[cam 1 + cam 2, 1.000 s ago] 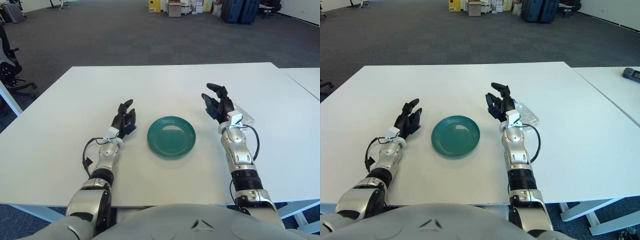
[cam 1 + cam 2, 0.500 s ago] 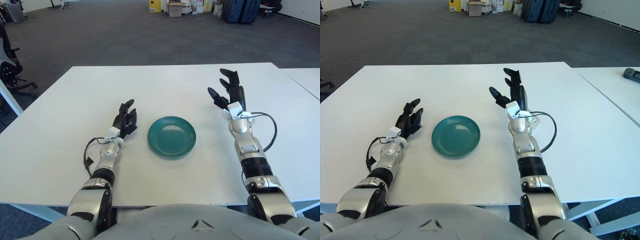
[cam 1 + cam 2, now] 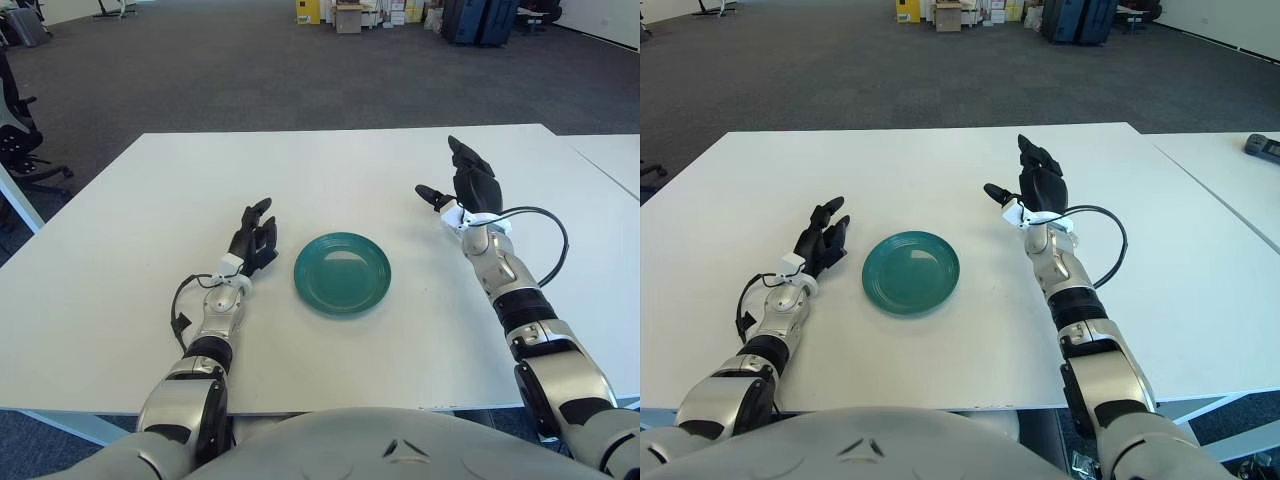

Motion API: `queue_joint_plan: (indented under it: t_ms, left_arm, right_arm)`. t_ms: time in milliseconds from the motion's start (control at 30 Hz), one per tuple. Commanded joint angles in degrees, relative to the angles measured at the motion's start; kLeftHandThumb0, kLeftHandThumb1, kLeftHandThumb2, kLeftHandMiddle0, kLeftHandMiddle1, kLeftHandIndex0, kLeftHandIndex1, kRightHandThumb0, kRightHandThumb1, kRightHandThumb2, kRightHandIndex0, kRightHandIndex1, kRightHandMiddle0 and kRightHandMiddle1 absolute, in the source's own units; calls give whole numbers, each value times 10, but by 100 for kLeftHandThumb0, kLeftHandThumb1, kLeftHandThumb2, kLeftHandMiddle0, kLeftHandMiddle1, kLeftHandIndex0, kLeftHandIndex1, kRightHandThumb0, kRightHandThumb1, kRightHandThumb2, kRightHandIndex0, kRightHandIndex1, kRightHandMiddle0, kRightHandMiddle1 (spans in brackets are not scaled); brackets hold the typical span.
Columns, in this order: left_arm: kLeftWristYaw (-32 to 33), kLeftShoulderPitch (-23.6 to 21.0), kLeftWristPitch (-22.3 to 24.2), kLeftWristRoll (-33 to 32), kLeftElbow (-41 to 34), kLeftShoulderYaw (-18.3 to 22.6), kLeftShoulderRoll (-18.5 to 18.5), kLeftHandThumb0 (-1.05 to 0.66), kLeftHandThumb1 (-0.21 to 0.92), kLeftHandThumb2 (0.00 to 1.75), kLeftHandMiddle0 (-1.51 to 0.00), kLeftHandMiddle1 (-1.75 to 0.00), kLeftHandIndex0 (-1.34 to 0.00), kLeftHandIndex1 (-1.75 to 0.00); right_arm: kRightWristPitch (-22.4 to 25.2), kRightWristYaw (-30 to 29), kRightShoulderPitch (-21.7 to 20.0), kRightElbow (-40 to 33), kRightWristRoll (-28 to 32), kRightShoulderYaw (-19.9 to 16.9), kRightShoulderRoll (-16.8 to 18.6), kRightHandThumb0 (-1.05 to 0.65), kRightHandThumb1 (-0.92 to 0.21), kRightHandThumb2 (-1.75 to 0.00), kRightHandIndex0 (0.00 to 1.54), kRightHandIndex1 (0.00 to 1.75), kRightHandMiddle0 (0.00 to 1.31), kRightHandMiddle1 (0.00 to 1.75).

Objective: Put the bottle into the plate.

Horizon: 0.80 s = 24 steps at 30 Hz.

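Observation:
A teal plate [image 3: 342,272] lies empty on the white table [image 3: 330,180], in front of me at the centre. My right hand [image 3: 468,186] is raised above the table to the right of and beyond the plate, with fingers spread and the palm turned down. The clear plastic bottle does not show now; the right hand and wrist cover the spot where it lay. My left hand [image 3: 252,236] rests on the table just left of the plate, fingers relaxed and empty.
A second white table [image 3: 612,160] adjoins on the right, with a dark object [image 3: 1262,146] on it. An office chair [image 3: 18,130] stands off the table's left side. Boxes and luggage stand far back on the carpet.
My right hand has swung away and to the right, from beside the plate to over the clear bottle, which is now hidden. The left hand and the plate have not moved.

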Motion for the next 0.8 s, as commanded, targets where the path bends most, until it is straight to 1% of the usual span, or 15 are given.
queue_joint_plan:
  t_ms: [0,333,767]
  left_arm:
    - [0,4,8,-5,1,1,-5,-75,92,80,-44,-1,0,-70]
    - [-6,6,9,-12,-4,5,-10,-74,92,79,-44,-1,0,-71]
    - [-16,10,-7,-18,-4,5,-14,-72,92,78,-45,-1,0,-71]
  right_arm:
    - [32,12,-20,9,-17,16,-15,-105,-92,-57,0,0,0,0]
    - [90,26,-31,12,-33,43,-28,-105,-92,-55,0,0,0,0]
    - [123,45,-57,53,-32,66,-44,-105,-92,-55,0,0,0,0]
